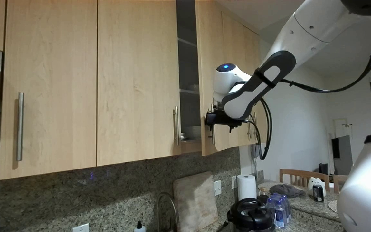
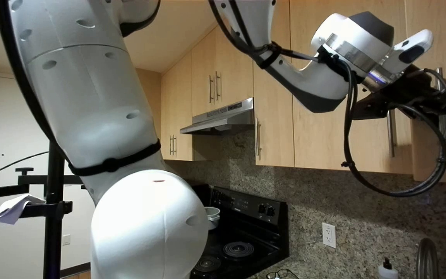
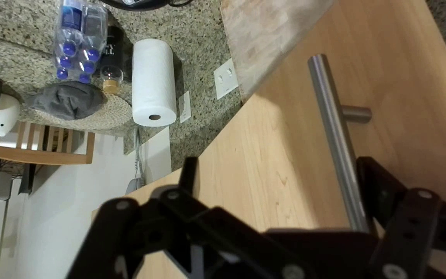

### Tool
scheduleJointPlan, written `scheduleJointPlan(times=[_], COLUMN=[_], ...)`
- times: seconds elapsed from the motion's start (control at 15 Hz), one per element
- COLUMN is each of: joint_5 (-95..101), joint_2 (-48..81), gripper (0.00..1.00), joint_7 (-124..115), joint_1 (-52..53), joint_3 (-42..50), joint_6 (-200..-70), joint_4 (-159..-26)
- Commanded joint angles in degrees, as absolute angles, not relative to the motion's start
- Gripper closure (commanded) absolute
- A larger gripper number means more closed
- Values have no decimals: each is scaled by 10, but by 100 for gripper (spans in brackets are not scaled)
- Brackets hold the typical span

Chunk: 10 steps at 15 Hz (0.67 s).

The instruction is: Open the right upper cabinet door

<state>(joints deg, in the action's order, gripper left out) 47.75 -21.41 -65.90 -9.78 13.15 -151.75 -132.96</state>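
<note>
The right upper cabinet door (image 1: 208,77), a light wood panel, stands partly open in an exterior view. Its free edge is away from the cabinet, and a dark gap shows shelves with white dishes (image 1: 192,132). In the wrist view its metal bar handle (image 3: 337,139) runs down between the fingers of my gripper (image 3: 277,164). The jaws are wide apart, and the bar lies right beside the right-hand finger (image 3: 379,186); whether they touch I cannot tell. The left-hand finger (image 3: 188,174) is well away from the bar. The handle's lower end in the wrist view is hidden behind the gripper.
A neighbouring wood door (image 1: 137,77) with its own bar handle (image 1: 176,125) is shut beside the gap. Below are a cutting board (image 1: 195,199), a black cooker (image 1: 251,214), a paper towel roll (image 3: 154,81) and water bottles (image 3: 78,42). Cables (image 2: 397,192) loop from the wrist.
</note>
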Motion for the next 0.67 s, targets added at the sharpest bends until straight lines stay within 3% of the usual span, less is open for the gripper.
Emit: scheduleJointPlan(times=[0.0, 0.6], joint_5=[430, 363], joint_2=[-246, -277], gripper=[0, 0], joint_7=[-559, -387], joint_1=[-157, -238], joint_3=[151, 144], joint_6=[-1494, -1577], joint_4=[-1375, -1418])
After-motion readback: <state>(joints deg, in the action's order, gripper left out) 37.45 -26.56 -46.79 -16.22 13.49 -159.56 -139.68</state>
